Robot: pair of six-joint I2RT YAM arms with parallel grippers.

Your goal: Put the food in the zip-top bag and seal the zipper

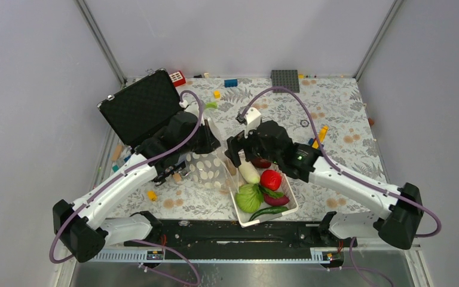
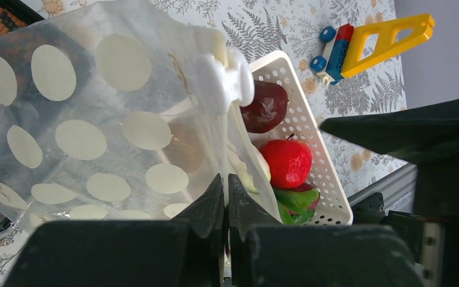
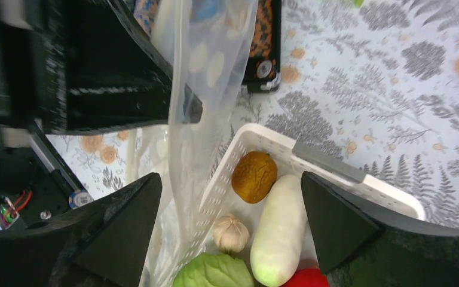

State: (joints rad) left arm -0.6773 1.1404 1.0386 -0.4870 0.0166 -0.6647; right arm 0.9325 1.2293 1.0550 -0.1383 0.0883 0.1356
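The zip-top bag (image 1: 206,170), clear with cream dots, hangs upright just left of the white basket (image 1: 290,206). My left gripper (image 2: 227,185) is shut on the bag's edge (image 2: 95,137), and a white slider (image 2: 224,81) sits on the mouth edge above it. My right gripper (image 3: 231,179) is open over the basket's far left corner, beside the bag (image 3: 197,119), with nothing between its fingers. The food lies in the basket: brown oval (image 3: 254,176), white radish (image 3: 280,230), garlic bulb (image 3: 230,233), cabbage (image 1: 248,197), tomato (image 1: 270,179), dark-red bulb (image 2: 266,106) and green pepper (image 1: 267,211).
An open black case (image 1: 140,107) stands at the back left behind the left arm. A grey baseplate (image 1: 285,79) and loose bricks lie along the far edge. A yellow toy piece (image 1: 320,134) lies behind the right arm. The arms' rail runs just below the basket.
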